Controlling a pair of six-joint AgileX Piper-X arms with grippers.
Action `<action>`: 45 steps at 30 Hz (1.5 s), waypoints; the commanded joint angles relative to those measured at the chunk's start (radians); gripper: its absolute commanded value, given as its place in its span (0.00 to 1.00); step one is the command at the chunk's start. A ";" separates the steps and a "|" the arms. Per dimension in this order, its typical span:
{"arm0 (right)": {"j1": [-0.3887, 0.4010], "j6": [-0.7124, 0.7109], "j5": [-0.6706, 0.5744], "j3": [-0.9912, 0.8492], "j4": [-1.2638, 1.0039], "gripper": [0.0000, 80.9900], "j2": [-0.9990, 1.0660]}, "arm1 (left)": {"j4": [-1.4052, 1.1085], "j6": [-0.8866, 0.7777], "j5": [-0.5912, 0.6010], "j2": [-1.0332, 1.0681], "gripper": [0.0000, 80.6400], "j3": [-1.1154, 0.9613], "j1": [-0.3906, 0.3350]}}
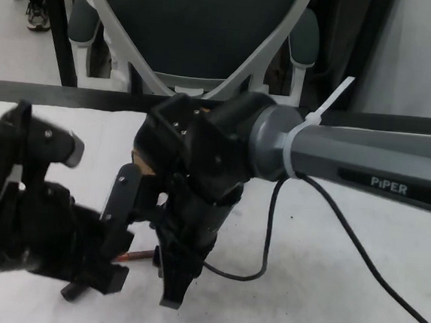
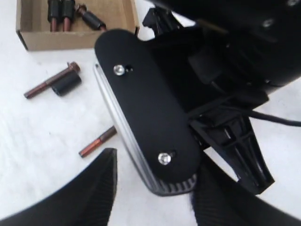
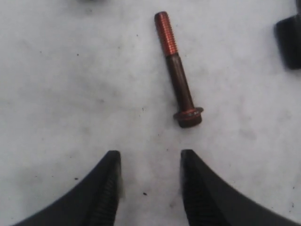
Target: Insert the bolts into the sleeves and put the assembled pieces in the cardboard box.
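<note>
Currently your bolt [image 3: 178, 70] lies flat on the white bench [image 3: 56, 70], just ahead of the right gripper [image 3: 150, 186], whose fingers are released and hold nothing. From the high view it sits toward 7 o'clock, mostly hidden between the arms. The left gripper [image 2: 153, 200] is spread too. The cardboard box [image 2: 28, 41], cut off at the edge, holds sleeved pieces [image 2: 91, 18].

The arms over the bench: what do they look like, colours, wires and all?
The right arm is a grey tube with white lettering on a dark strip, a white cable tie round it and a black cable trailing from its black wrist. The left arm is mostly black. Both end in two black curved fingers with ribbed inner faces.
</note>
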 commanded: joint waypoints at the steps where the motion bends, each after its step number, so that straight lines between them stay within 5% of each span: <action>1: 0.006 -0.016 0.034 -0.021 -0.009 0.49 0.014 | 0.022 -0.006 -0.051 0.010 0.55 0.000 -0.003; 6: -0.002 -0.016 0.132 -0.026 0.005 0.49 0.048 | 0.032 -0.006 -0.064 0.015 0.55 0.000 -0.003; 23: -0.020 0.000 0.154 -0.026 0.020 0.49 0.053 | 0.083 -0.018 -0.214 0.015 0.55 0.000 -0.003; 45: -0.015 0.000 0.157 -0.062 0.005 0.49 0.053 | 0.180 -0.029 -0.210 0.015 0.55 0.000 -0.003</action>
